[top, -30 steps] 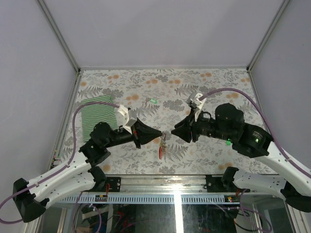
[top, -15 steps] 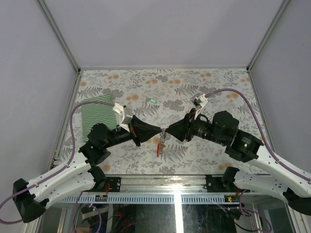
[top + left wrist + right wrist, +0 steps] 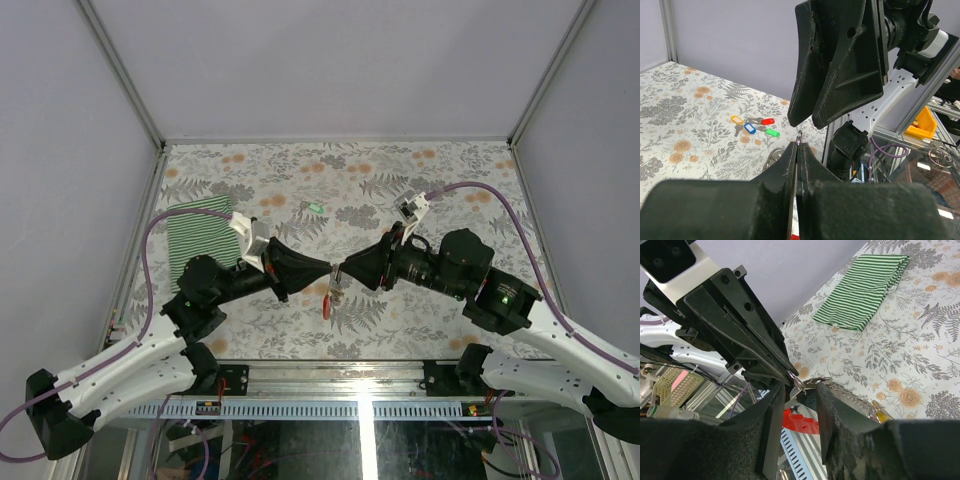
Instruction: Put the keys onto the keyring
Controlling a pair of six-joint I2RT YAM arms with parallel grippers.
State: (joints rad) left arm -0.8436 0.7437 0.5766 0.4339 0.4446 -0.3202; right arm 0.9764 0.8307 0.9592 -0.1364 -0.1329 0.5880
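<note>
Above the middle of the flowered table (image 3: 440,170), nearer its near edge, the two arms meet tip to tip. The left gripper (image 3: 333,270) has its jaws pressed fully together on the thin metal part of the keyring (image 3: 331,297), whose red loop hangs below. The right gripper (image 3: 347,271) faces it with jaws partly apart, a clear gap between them and nothing gripped, set around the ring's free end, while the keys (image 3: 752,126), with yellow, blue, red and green heads, lie clustered on the table not far from its near edge
</note>
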